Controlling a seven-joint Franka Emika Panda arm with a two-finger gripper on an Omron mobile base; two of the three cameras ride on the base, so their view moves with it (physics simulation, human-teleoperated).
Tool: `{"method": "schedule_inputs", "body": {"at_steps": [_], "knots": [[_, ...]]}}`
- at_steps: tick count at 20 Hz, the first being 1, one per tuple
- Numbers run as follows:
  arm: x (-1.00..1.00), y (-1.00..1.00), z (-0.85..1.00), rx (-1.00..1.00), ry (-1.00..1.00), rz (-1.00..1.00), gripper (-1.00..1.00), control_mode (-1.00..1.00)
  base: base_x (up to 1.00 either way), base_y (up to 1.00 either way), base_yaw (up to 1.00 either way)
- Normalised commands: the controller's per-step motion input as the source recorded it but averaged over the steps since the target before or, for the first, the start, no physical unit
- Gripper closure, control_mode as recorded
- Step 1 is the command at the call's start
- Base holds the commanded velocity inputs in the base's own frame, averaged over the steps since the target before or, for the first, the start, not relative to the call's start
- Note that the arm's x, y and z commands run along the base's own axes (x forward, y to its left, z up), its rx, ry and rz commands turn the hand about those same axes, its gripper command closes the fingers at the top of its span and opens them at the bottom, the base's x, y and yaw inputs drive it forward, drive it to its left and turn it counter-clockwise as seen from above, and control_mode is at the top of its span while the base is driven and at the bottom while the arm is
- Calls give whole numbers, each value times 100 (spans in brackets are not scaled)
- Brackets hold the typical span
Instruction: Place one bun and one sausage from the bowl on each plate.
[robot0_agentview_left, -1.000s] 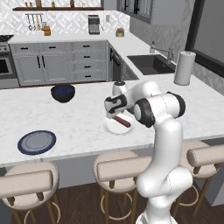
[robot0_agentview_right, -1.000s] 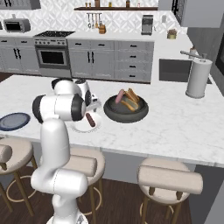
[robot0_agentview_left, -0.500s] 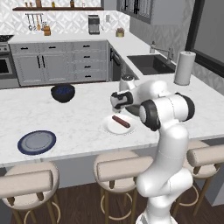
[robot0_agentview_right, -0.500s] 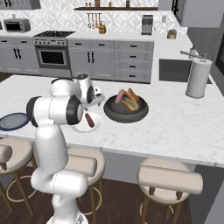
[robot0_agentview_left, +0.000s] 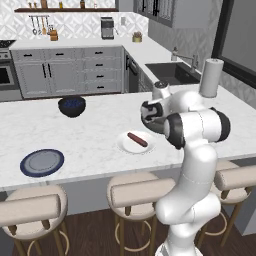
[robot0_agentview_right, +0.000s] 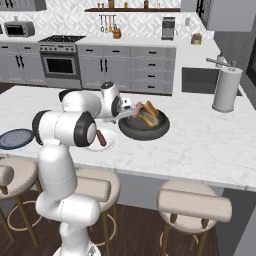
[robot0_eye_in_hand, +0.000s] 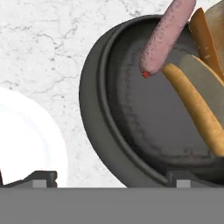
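Observation:
One reddish sausage (robot0_agentview_left: 137, 139) lies on the plain white plate (robot0_agentview_left: 125, 146), which the right base view shows (robot0_agentview_right: 93, 146) just left of the bowl. My gripper (robot0_agentview_right: 128, 114) hangs open and empty over the near left rim of the dark grey bowl (robot0_agentview_right: 131, 132). Looking down from the hand, the bowl's rim (robot0_eye_in_hand: 94, 122) curves past the open gripper (robot0_eye_in_hand: 109, 177). Inside it a pinkish sausage (robot0_eye_in_hand: 166, 30) leans beside a tan bun (robot0_eye_in_hand: 197, 109). Two buns (robot0_agentview_right: 149, 114) are propped in the bowl. The blue-rimmed plate (robot0_agentview_left: 42, 162) sits bare at the counter's left.
A small dark-blue bowl (robot0_agentview_left: 71, 106) stands at the counter's far side. A paper towel roll (robot0_agentview_right: 225, 90) stands to the right near the sink (robot0_agentview_left: 172, 72). Stools (robot0_agentview_left: 137, 192) line the counter's near edge.
My hand has left the white plate and swung right to the bowl's rim. The sausage stays lying on the white plate.

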Motion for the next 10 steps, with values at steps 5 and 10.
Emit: {"method": "schedule_inputs", "body": {"at_steps": [5, 10], "knots": [[28, -57, 11, 0, 0, -14, -100, -100, 0, 0, 0], [29, -63, 0, 0, 0, -5, -100, -100, 0, 0, 0]]}}
